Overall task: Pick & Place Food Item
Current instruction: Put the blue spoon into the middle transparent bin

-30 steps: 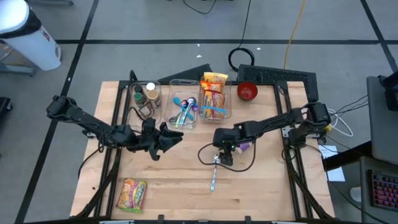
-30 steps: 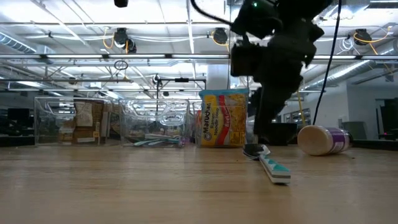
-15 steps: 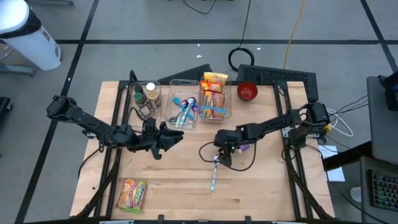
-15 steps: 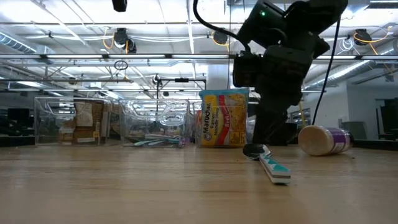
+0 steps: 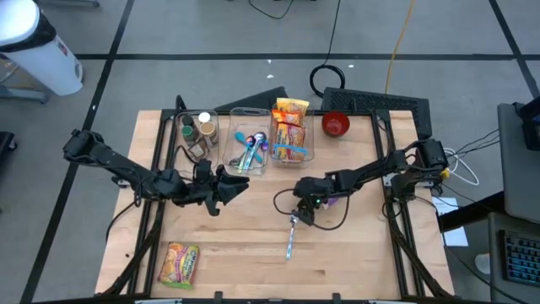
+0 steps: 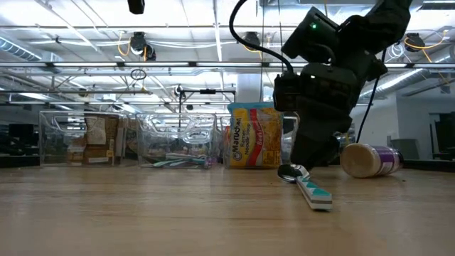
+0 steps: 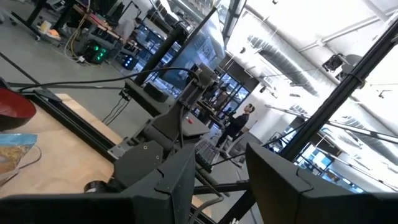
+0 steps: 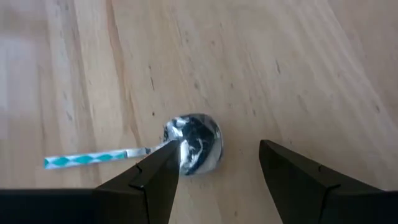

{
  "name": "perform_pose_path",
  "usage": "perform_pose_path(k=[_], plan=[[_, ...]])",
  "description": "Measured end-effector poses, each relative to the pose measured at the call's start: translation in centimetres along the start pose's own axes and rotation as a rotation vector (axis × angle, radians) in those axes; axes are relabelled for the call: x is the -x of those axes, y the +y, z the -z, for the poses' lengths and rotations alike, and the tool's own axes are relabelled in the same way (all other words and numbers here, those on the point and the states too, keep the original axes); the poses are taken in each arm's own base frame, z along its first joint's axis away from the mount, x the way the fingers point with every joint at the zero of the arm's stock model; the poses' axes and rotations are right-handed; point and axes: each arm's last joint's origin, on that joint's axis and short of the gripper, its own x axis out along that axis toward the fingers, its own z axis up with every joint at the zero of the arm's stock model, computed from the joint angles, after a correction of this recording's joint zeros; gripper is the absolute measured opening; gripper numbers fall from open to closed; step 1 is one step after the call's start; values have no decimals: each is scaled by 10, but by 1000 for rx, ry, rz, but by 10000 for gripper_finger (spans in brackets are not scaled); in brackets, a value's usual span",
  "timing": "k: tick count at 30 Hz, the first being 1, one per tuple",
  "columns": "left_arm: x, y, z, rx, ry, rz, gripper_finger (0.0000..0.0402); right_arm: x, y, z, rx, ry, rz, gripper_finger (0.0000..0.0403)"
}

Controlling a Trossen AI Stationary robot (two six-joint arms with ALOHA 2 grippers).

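Right gripper [image 5: 297,212] poised over the spoon [image 5: 291,234] — food packet [image 5: 180,262] untouched near the table's front left corner.

High view: taking the spoon as the landmark, the right gripper sits just above its bowl end, mid-table; the left gripper [image 5: 239,187] waits well off to the spoon's left, near the clear bins [image 5: 250,139], and the food packet lies far to the spoon's left and nearer the front edge of the table [image 5: 371,253]. Low view: the right gripper [image 6: 310,158] hangs down right over the spoon's bowl [image 6: 290,171], a lying jar [image 6: 371,159] behind it. Left wrist view: the left fingers [image 7: 165,180] stand apart, holding nothing. Right wrist view — the right fingers [image 8: 160,168] are spread, one beside the spoon's shiny bowl [image 8: 194,144], nothing clamped.
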Motion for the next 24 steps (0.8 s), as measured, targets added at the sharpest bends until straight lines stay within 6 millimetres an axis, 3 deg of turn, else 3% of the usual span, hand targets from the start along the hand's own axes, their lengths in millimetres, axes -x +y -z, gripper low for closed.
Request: perform_pose_path(k=[7,11,22,24], plan=[[0,0,0,12,-5,-8,150,-1,-5,7,-41,-30,1,208],[0,1,0,10,-18,-34,150,-2,-7,9,-60,-39,6,184],[0,2,0,13,-26,-46,150,-3,-9,11,-80,-45,19,20],[0,2,0,17,-26,-46,150,-3,-9,11,-88,-47,19,8]])
